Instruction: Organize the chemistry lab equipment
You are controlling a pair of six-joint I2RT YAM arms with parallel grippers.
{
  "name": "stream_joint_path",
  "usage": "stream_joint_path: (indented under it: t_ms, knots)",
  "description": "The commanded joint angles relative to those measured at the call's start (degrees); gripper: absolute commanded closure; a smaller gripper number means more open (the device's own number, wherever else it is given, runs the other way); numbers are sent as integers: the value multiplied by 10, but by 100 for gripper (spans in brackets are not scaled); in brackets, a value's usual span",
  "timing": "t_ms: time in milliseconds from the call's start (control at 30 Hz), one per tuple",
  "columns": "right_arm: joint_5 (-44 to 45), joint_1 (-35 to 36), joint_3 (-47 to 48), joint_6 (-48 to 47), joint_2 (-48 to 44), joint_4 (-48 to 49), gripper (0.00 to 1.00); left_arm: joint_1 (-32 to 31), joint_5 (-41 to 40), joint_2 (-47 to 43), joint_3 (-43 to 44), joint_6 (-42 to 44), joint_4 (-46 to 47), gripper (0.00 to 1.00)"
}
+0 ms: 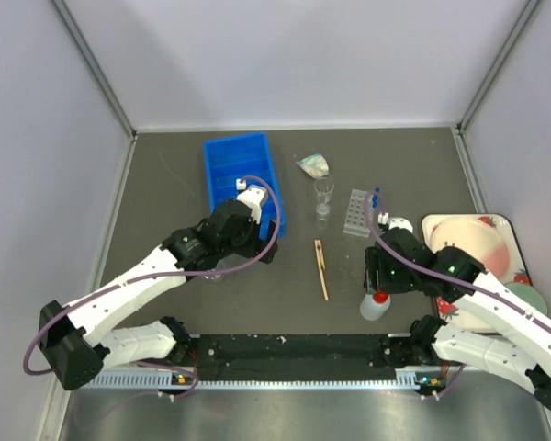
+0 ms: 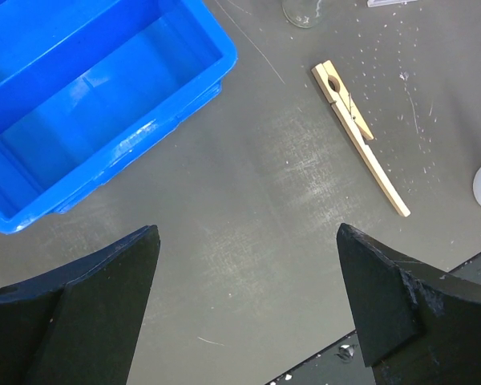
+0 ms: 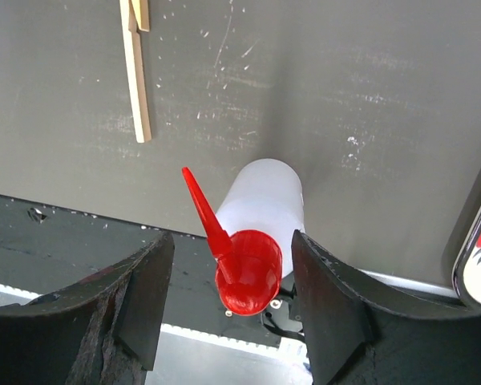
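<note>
The right gripper (image 3: pixel 232 241) stands part spread around the upright bottle (image 3: pixel 264 192), with a gap beside the red cap and no pinch showing. The bottle stands at the worktop's (image 1: pixel 165 184) near edge, just beside the black rail (image 1: pixel 285 347). The tray (image 1: pixel 468 218) lies close on its right, the clamp (image 1: pixel 321 268) on its left and the rack (image 1: pixel 357 213) beyond. The left gripper (image 2: pixel 244 241) hangs spread wide over bare worktop between the bin (image 2: pixel 104 88) and the clamp. Bare worktop runs from the bin to the left wall.
</note>
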Motion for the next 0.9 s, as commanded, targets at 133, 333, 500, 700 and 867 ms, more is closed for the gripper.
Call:
stream_joint_path:
  t_ms: [133,333,500,700,867]
  knots:
    - [12,9,-3,23,3,-26,42,2,17,-17,-9,12,38,3]
    - [14,18,-17,32,5,-33,44,2,23,-18,-10,12,41,2]
    - [13,20,-21,33,5,-33,48,3,23,-20,-10,12,42,2]
    - [14,22,-21,35,6,-35,60,3,23,-18,-11,12,43,2]
    - [13,23,-21,36,6,-38,76,3,23,-17,-11,12,43,2]
